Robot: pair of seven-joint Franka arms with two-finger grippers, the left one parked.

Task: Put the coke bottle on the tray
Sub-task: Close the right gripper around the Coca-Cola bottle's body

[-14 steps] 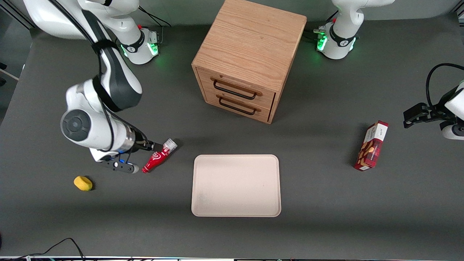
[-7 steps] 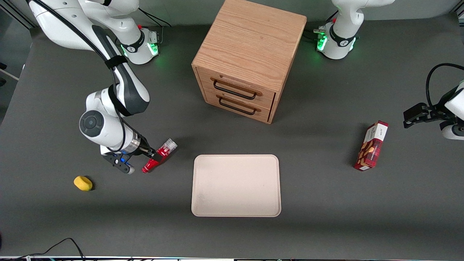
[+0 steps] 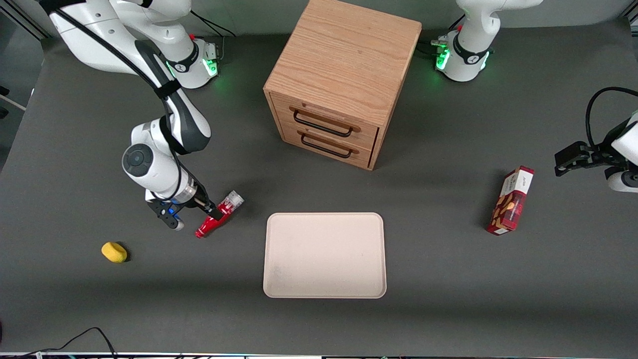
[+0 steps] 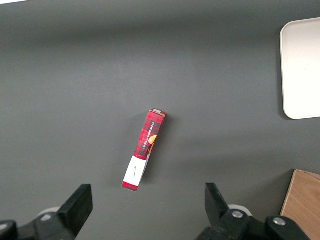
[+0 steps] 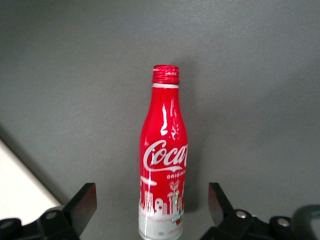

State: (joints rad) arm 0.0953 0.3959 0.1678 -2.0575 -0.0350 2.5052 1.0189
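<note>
The coke bottle (image 3: 206,227) lies on its side on the dark table, beside the tray (image 3: 324,219) toward the working arm's end. Its red cap end points nearer the front camera and its silvery base (image 3: 233,201) farther away. My right gripper (image 3: 215,213) is low over the bottle's middle, open. In the right wrist view the bottle (image 5: 164,150) lies between the open fingers (image 5: 86,199), with clear gaps on both sides, and a pale corner of the tray (image 5: 15,187) shows. The tray has nothing on it.
A wooden two-drawer cabinet (image 3: 344,80) stands farther from the front camera than the tray. A red snack box (image 3: 511,201) lies toward the parked arm's end and also shows in the left wrist view (image 4: 145,150). A small yellow object (image 3: 114,252) lies toward the working arm's end.
My right arm has come down and shifted toward the bottle. The open fingers are now above its middle. The bottle and tray have not moved.
</note>
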